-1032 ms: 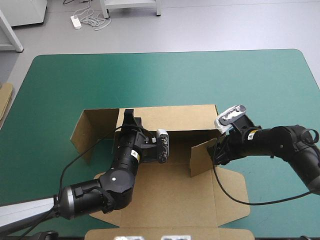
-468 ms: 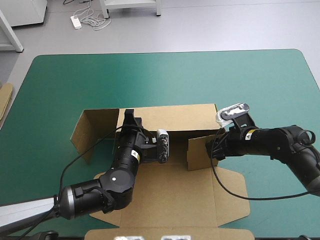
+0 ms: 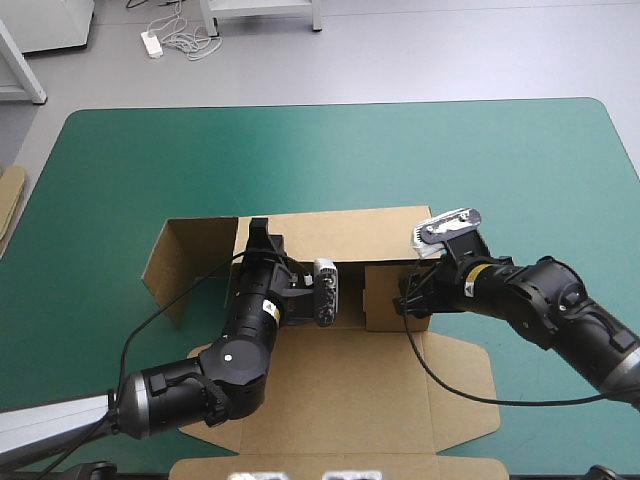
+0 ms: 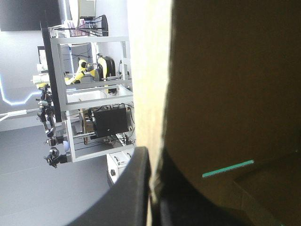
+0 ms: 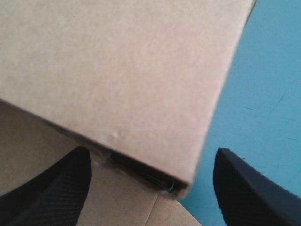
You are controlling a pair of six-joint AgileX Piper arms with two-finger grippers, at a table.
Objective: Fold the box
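- Box (image 3: 340,400): cut sheet of brown board, matte and stiffly creased, lying from centre to 6 o'clock on the teal-green bench (image 3: 450,160). The base and near flaps lie flat.
- Spare board (image 3: 10,200): pale brown edge at the bench's 9 o'clock side.
- Left end flap (image 3: 175,265): upright, angled out toward 8 o'clock. No change.
- Left pincer (image 4: 153,160): closed on the top edge of the back wall (image 3: 340,235), one black finger on each face. It has not moved.
- Right end flap (image 3: 385,298): has swung toward 9 o'clock since just before and now stands nearly parallel to the back wall.
- Right pincer (image 5: 151,151): fingers spread wide, gripping nothing, the flap's smooth face just ahead. It has advanced along with the flap.
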